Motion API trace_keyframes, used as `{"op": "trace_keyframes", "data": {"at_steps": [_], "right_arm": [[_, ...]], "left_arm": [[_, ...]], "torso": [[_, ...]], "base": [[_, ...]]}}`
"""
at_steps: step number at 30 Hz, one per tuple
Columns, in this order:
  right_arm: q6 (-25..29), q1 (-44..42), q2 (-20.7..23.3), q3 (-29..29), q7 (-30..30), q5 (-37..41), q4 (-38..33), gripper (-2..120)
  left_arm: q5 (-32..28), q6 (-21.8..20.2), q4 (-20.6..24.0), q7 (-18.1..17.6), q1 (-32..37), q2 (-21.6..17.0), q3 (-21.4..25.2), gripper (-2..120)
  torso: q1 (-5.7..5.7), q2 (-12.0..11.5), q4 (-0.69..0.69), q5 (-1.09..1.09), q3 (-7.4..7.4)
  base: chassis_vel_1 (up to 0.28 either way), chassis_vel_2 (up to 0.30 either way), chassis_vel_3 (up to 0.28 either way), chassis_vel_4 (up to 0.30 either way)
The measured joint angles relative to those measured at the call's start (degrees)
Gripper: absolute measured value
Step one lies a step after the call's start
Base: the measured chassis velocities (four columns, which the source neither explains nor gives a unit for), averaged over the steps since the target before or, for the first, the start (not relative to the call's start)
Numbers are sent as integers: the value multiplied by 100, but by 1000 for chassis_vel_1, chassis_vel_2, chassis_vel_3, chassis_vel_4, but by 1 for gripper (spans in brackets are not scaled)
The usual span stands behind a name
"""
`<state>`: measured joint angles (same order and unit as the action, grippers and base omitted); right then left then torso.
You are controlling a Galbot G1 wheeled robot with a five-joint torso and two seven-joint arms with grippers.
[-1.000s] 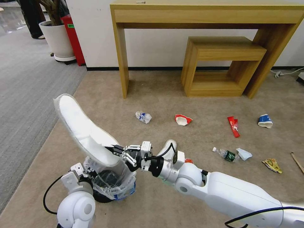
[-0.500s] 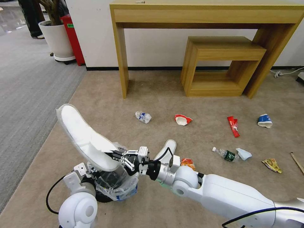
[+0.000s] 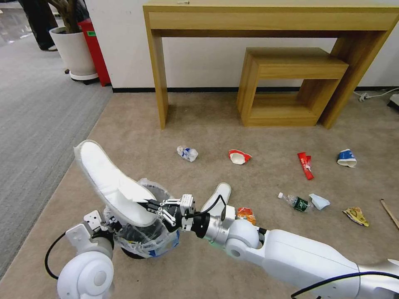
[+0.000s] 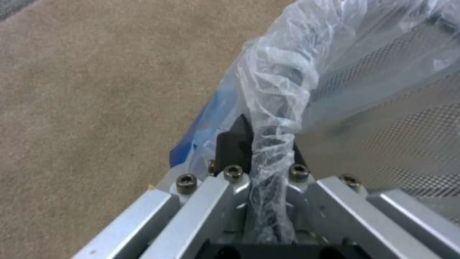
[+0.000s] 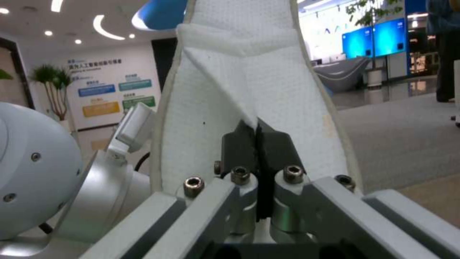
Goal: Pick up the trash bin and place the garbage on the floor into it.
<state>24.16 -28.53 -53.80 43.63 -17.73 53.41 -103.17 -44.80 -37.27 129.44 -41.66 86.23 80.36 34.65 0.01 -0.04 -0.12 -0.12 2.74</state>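
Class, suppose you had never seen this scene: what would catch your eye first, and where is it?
Most striking is the white slipper, pinched at one end by the right gripper and tilted over the trash bin, whose bagged rim the left gripper clamps. Beyond, litter dots the beige carpet: a red wrapper and a crushed blue cup.

White slipper (image 3: 109,182), waffle-textured (cream edging). Bin (image 3: 143,238): translucent white crinkled bag, blue patches, dark mesh inside. Carpet (image 3: 208,133) beige-brown; at 9 o'clock, grey ribbed carpet (image 3: 29,124). Litter: red-white cup (image 3: 239,156) at 12 o'clock, blue-white cup (image 3: 347,158) and red wrapper (image 3: 306,165) at 2, yellow wrapper (image 3: 356,216) at 3. Desk (image 3: 266,25) honey wood-grain.
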Motion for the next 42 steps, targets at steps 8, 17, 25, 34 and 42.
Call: {"op": "trace_keyframes", "data": {"at_steps": [8, 17, 25, 34, 42], "right_arm": [[4, 26, 39, -26, 67, -23, -40, 0], [24, 22, -45, 9, 130, -47, 4, 0], [24, 145, -106, 76, 135, -40, 67, 0], [35, 187, -199, 129, 136, -35, 165, 0], [37, 195, -238, 149, 133, -72, 243, 0]], "left_arm": [[-96, 8, 21, -40, -52, 6, 21, 1], [-170, -3, 119, -76, -33, 31, 28, 1], [-219, -22, 173, -88, -27, 37, -1, 1], [-243, -30, 212, -93, -21, 40, -22, 1], [-304, -31, 288, -103, -4, 10, 7, 1]], "torso": [[0, 0, 0, 0, 0], [0, 0, 0, 0, 0], [0, 0, 0, 0, 0], [0, 0, 0, 0, 0], [0, 0, 0, 0, 0]], "base": [[0, 0, 0, 0], [0, 0, 0, 0], [0, 0, 0, 0], [0, 0, 0, 0], [0, 0, 0, 0]]}}
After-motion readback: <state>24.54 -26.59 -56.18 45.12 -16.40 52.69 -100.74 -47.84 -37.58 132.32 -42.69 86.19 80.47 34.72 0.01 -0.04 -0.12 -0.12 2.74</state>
